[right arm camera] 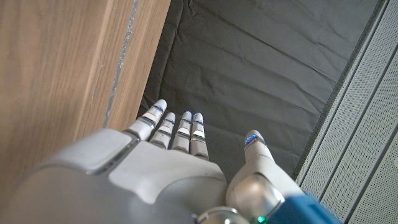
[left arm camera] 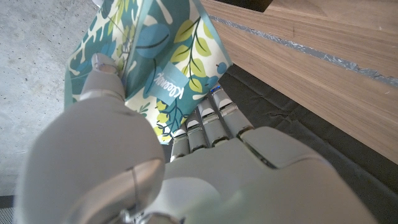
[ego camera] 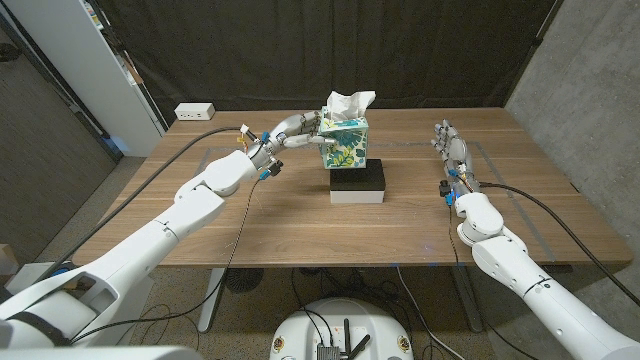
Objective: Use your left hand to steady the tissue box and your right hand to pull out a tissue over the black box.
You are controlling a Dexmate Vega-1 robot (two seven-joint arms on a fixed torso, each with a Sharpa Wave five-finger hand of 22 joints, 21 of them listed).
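The Kleenex tissue box [ego camera: 347, 146] is held up in the air above the black box [ego camera: 358, 180] at the middle of the tabletop [ego camera: 300, 225], its leaf-print side toward me and a white tissue [ego camera: 350, 101] standing up out of the top slot. My left hand [ego camera: 290, 131] is on it: the fingers [ego camera: 312, 124] wrap the side nearest them, and in the left wrist view the thumb presses one printed face while the other fingers [left arm camera: 211, 121] lie along the adjoining face, so I read this as a firm hold. I would keep that pressure even and low enough that the card does not buckle, and keep the box held steady above the black box.

My right hand [ego camera: 451, 146] stands well apart from the tissue box, fingers extended and spread, holding nothing. I judge the pull is not yet begun. To do it well I would bring these fingers in above the slot, pinch the tissue near its base rather than its loose tip, and draw straight up, so that the sheet comes free over the black box without tipping anything.
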